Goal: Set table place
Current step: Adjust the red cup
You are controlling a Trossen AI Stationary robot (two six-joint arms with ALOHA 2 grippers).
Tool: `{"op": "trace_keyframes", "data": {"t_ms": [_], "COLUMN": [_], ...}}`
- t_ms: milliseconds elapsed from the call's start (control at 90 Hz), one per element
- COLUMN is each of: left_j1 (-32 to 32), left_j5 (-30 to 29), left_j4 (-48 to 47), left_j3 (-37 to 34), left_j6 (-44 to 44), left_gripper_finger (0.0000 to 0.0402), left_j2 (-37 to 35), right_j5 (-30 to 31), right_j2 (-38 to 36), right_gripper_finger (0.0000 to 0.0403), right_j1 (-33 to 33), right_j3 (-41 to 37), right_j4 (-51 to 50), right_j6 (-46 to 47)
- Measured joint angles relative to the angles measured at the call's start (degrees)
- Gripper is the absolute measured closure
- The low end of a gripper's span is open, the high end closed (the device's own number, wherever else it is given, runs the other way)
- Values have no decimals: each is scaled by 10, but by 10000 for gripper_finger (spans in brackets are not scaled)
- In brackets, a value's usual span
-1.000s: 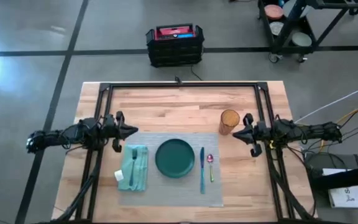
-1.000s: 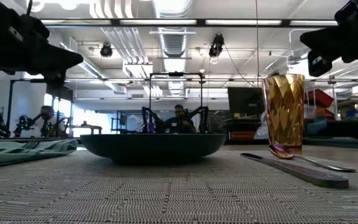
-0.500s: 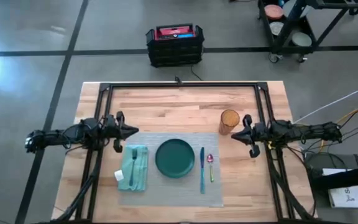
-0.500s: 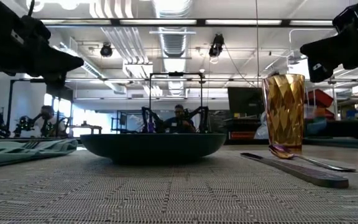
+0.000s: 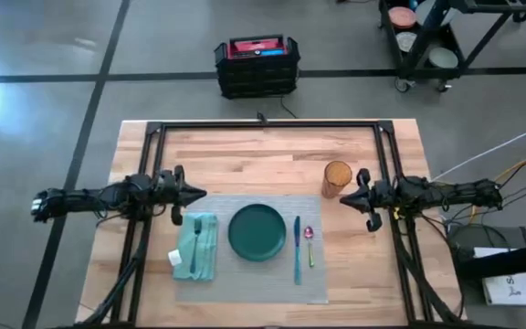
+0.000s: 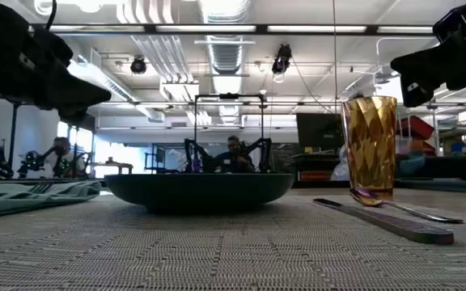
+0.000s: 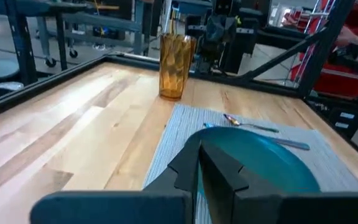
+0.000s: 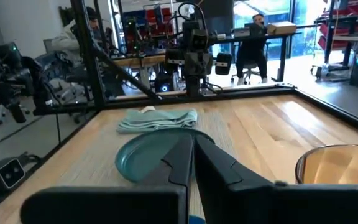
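Note:
The grey woven placemat (image 5: 245, 279) lies on the wooden table (image 5: 263, 155) near its front edge. On it rest a dark green plate (image 5: 257, 231), a teal napkin (image 5: 195, 249) with a fork, a blue knife (image 5: 296, 249) and a spoon (image 5: 310, 245). An amber glass (image 5: 337, 178) stands just off the mat's far right corner. My left gripper (image 5: 199, 194) hovers shut above the mat's far left corner. My right gripper (image 5: 347, 196) hovers shut beside the glass, on its near right. Both wrist views show the fingers (image 7: 197, 165) (image 8: 191, 155) together with nothing between them.
Black frame rails (image 5: 263, 125) run along the table's far edge and down both sides under the arms. A black crate (image 5: 257, 64) sits on the floor beyond the far edge. Bare wood lies between the mat and the far rail.
My left gripper has dipped a little lower and reached slightly toward the table's right. My right gripper has come down a little and then held still. Nothing on the mat has moved.

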Motion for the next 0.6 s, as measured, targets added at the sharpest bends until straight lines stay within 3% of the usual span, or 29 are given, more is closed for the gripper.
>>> {"op": "trace_keyframes", "data": {"t_ms": [600], "left_j1": [0], "left_j5": [0], "left_j4": [0], "left_j3": [0], "left_j6": [0], "left_gripper_finger": [399], "left_j2": [56], "right_j5": [0], "right_j2": [0], "right_gripper_finger": [400], "right_j1": [0], "right_j3": [0], "right_j4": [1], "right_j6": [0]}}
